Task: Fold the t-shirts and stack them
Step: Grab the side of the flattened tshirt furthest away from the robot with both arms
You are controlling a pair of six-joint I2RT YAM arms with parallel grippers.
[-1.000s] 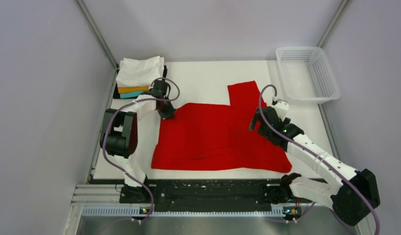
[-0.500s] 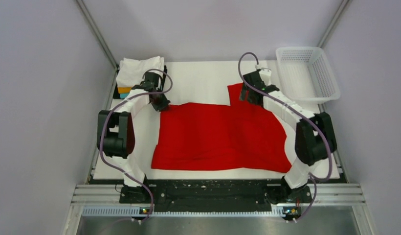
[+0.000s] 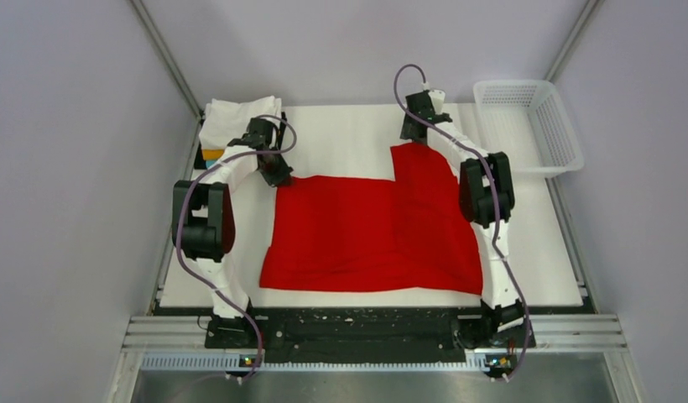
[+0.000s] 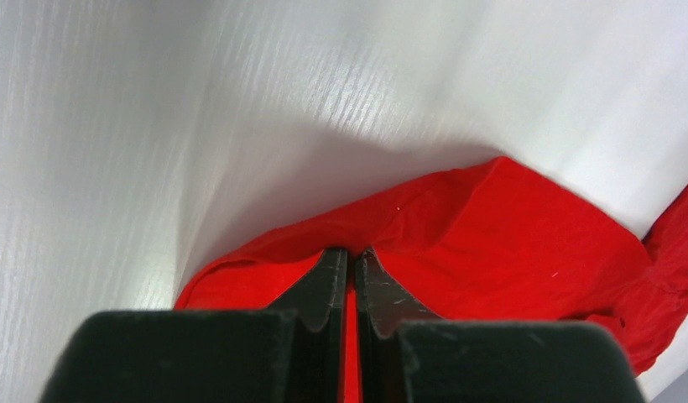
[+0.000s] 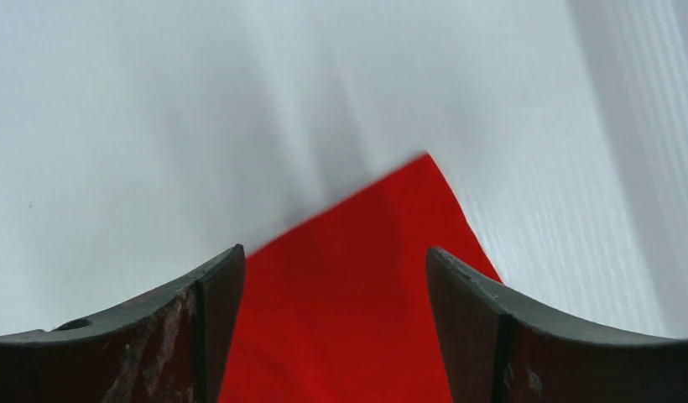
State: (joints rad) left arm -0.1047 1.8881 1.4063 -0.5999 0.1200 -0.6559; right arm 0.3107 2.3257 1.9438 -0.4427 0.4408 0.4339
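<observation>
A bright red t-shirt [image 3: 374,235] lies spread on the white table, with one flap reaching toward the far edge. My left gripper [image 3: 281,177] is at its far-left corner. In the left wrist view this gripper [image 4: 351,252] is shut, pinching a fold of the red cloth [image 4: 508,235]. My right gripper [image 3: 410,136] hovers over the flap's far-left corner. In the right wrist view it [image 5: 332,252] is open, with the red corner [image 5: 366,252] between the fingers. Folded shirts are stacked at the far left, white [image 3: 237,120] on top of orange [image 3: 213,154] and teal.
A white plastic mesh basket [image 3: 529,126] stands at the far right corner. Grey walls close in both sides. The black rail with the arm bases [image 3: 349,332] runs along the near edge. The left arm's elbow [image 3: 202,227] hangs beside the shirt's left edge.
My right arm has swung from the shirt's near-right side to the far edge, over the flap's corner. My left gripper has shifted slightly far-left, still holding the shirt corner.
</observation>
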